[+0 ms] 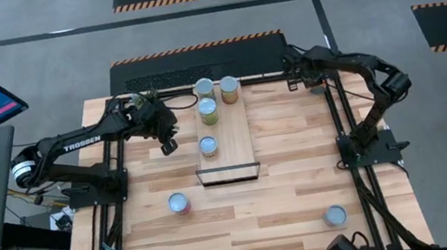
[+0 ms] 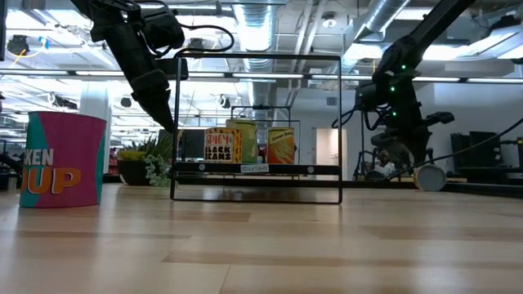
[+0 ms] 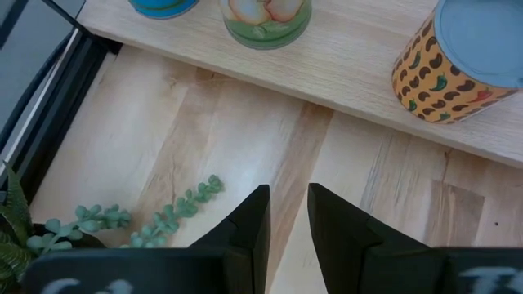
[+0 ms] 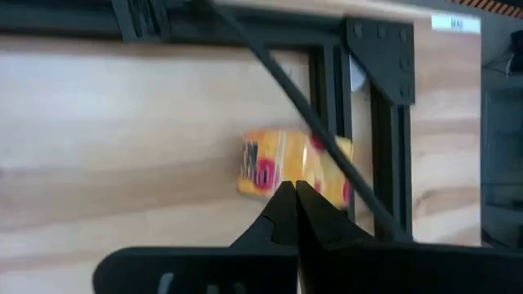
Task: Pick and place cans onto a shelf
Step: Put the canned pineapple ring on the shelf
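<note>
Four cans stand on the shelf (image 1: 230, 137), a narrow light-wood board in the upper middle of the high view with a black frame at its lower short end. A silver-topped can (image 1: 203, 87) and a tan-topped can (image 1: 229, 89) sit side by side at the board's upper end, a green-labelled can (image 1: 208, 111) just below them, and a bean-patterned can (image 1: 208, 146) lower down, alone near the board's left edge. Off the shelf, a pink-sided can (image 1: 179, 204) stands on the slatted table (image 1: 288, 212) at lower left of centre, and another can (image 1: 335, 215) at lower right.

The left gripper (image 1: 168, 143) hovers just left of the shelf, beside a small green plant (image 1: 143, 103); its fingers (image 3: 249, 233) are slightly spread and empty. The right gripper (image 1: 293, 70) sits at the table's upper right corner, fingers pressed together, empty.
</note>
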